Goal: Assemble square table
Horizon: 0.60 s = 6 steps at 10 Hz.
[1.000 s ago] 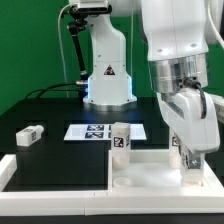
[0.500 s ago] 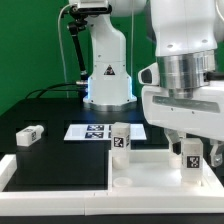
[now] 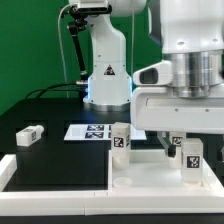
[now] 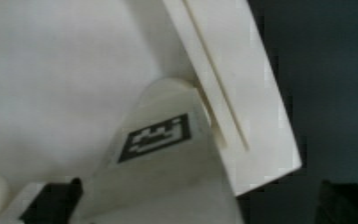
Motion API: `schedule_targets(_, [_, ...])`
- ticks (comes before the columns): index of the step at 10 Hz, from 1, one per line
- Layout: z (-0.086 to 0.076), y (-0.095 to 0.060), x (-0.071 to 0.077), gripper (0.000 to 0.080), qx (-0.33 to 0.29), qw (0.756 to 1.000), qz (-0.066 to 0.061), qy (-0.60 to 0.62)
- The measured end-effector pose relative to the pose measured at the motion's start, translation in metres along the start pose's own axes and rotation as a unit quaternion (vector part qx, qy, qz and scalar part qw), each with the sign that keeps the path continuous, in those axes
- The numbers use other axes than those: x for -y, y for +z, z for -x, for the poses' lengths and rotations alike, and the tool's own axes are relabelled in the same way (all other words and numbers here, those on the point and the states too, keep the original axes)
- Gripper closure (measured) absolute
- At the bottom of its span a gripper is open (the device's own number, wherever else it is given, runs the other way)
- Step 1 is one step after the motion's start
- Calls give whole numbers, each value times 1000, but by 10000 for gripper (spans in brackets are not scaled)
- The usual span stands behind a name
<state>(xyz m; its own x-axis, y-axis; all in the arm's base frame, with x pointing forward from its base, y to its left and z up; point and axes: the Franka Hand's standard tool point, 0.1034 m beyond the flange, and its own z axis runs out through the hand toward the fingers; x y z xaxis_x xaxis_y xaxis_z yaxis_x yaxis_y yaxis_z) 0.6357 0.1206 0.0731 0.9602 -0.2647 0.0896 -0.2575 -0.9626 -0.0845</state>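
The white square table top (image 3: 150,168) lies tray-side up at the front right. One tagged white leg (image 3: 192,160) stands upright in its corner on the exterior view's right. A second leg (image 3: 120,140) stands at the far corner on the exterior view's left. A third leg (image 3: 30,135) lies loose on the black table. My gripper (image 3: 190,143) hangs open just above the right leg, one finger on each side, touching nothing. In the wrist view the leg (image 4: 158,140) stands beside the top's raised rim (image 4: 220,85), with my gripper (image 4: 197,208) spread wide.
The marker board (image 3: 92,131) lies flat behind the table top. A long low white border rail (image 3: 50,192) runs along the front edge. The arm's white base (image 3: 108,75) stands at the back, with a cable to its left.
My gripper has let go of the right leg and turned about its axis. The leg stays upright in its corner. The other parts have not moved.
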Motion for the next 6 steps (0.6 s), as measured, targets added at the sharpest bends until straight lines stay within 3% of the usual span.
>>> schedule_targets(2, [-1,1,-3,159,-11,1000,0,16])
schedule_targets(3, [-1,1,-4,325,-11,1000,0,22])
schedule_targets(4, [-1,1,-4,325,-11,999,-1,45])
schedule_targets(5, [-1,2,-4,506,-11,995,-1,95])
schedule_targets(6, [-1,2,-5,508,-11,991,-1,136])
